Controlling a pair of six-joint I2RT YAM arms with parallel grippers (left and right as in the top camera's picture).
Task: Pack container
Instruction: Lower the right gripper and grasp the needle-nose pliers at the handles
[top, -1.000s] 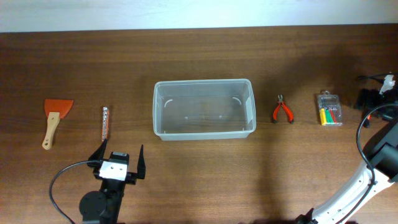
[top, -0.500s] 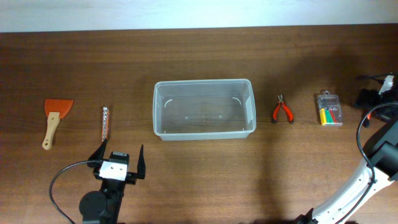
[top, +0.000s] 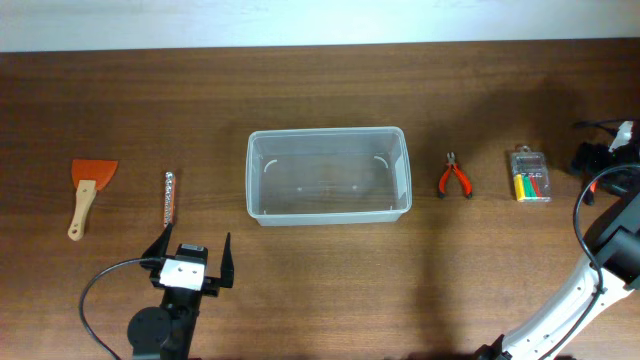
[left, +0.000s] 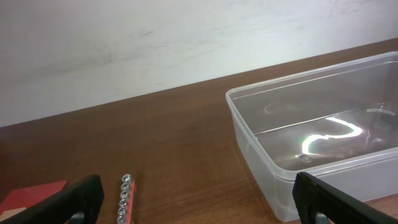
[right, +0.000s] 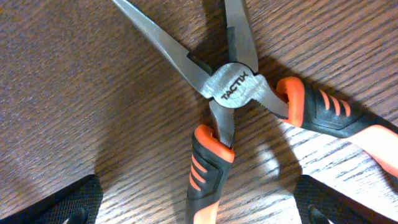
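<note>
Nothing is shifting between the earlier overhead pictures and this one: both arms and every item are sitting where they were. At the lower left of the overhead frame the left gripper is pointing up the frame toward the far edge of the table, its two fingers spread wide and gripping nothing. The right arm is curving up from the lower right toward the right edge. In its wrist view, the right gripper is showing its fingers far apart in the bottom corners, also holding nothing. One pair of pliers is filling that view, with "TACTIX" reading on the pivot. One container is lying at the centre of the overhead frame, empty. Left of it, one metal strip and one orange scraper are lying. To its right, two pairs of pliers and one small clear case of coloured bits are resting.
</note>
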